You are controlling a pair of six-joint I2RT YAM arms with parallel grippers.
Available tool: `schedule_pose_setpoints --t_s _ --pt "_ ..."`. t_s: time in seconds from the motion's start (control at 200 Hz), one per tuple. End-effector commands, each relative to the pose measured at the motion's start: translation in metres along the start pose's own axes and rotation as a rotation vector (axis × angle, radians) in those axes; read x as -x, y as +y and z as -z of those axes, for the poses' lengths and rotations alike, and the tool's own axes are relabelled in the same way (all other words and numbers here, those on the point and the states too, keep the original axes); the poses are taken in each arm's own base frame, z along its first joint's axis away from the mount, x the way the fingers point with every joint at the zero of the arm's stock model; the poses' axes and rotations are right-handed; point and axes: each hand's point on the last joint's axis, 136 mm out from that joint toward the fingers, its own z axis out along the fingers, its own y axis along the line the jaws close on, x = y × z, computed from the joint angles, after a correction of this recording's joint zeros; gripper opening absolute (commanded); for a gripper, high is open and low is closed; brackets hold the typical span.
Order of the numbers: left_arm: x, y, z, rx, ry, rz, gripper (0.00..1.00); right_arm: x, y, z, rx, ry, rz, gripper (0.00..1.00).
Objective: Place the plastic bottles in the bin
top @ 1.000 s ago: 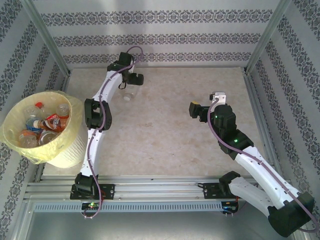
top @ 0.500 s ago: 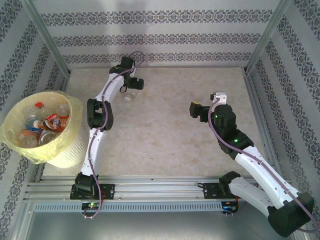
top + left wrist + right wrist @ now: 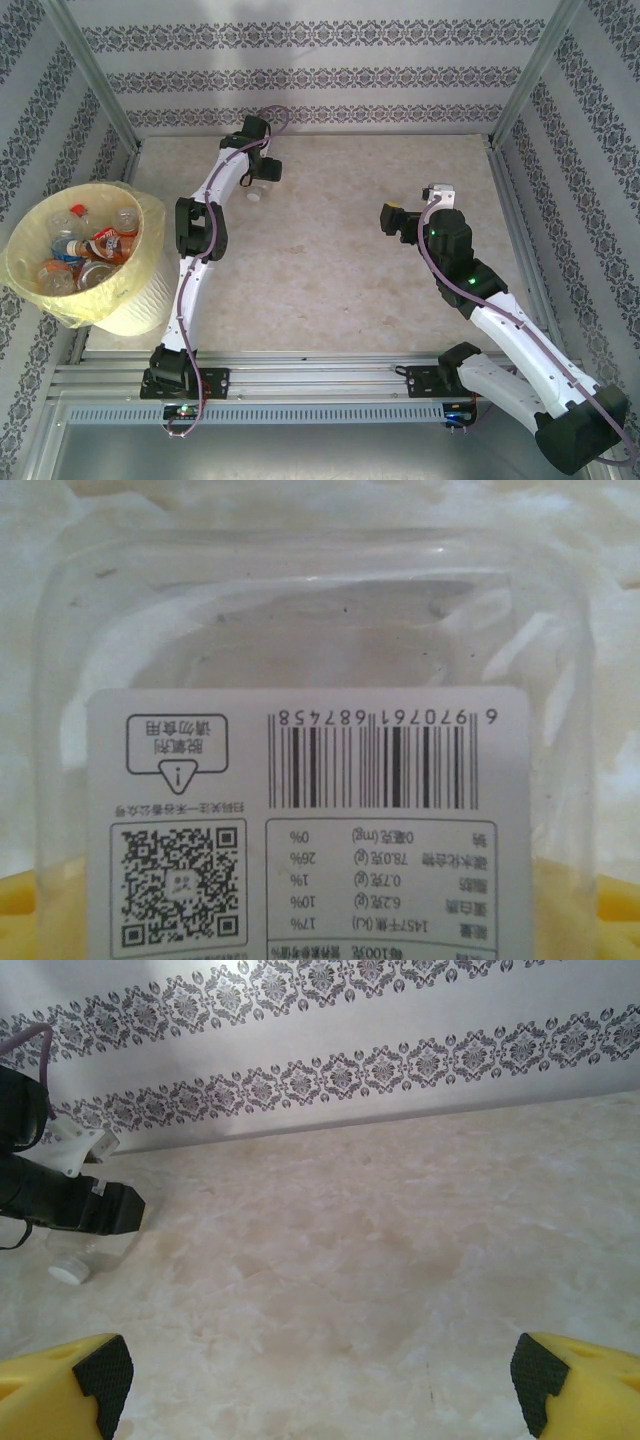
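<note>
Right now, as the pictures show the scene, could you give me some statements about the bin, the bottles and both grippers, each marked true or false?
1. The bin already holds several bottles. True.
2. The right gripper grips a bottle. False: its jaws stand wide open above bare table.
3. A clear bottle with a white cap lies on the table at the left gripper. True.
4. The bin stands on the robot's right. False: it stands on the left, beside the left arm.
5. The clear bottle's label carries a barcode and a QR code. True.
</note>
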Motion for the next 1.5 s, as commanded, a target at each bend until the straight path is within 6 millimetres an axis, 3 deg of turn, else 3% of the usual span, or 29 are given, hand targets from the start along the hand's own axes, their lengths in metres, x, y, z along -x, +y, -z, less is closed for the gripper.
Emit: schedule_pose_setpoints --t_s 0.0,0.37,0.819,1.054,1.494 --pt "-0.008 0.001 0.005 0.016 0.034 0.013 0.75 0.006 -0.004 0.003 -0.014 -0.015 -0.017 0.98" --pt "0.010 -0.008 0.039 -0.040 -0.039 0.076 0.58 0.003 0.015 -0.003 0.086 -0.005 0.014 0.98" --pt "0.005 -0.046 0.112 -0.137 -0.122 0.121 0.50 -0.001 0.048 -0.019 0.227 0.016 0.024 0.98" --pt "-0.001 -0.059 0.180 -0.171 -0.225 0.127 0.49 -0.002 0.086 -0.026 0.347 0.019 0.092 0.98" --pt "-0.031 -0.019 0.335 -0.098 -0.425 0.167 0.49 0.014 0.137 -0.029 0.549 -0.028 0.102 0.98"
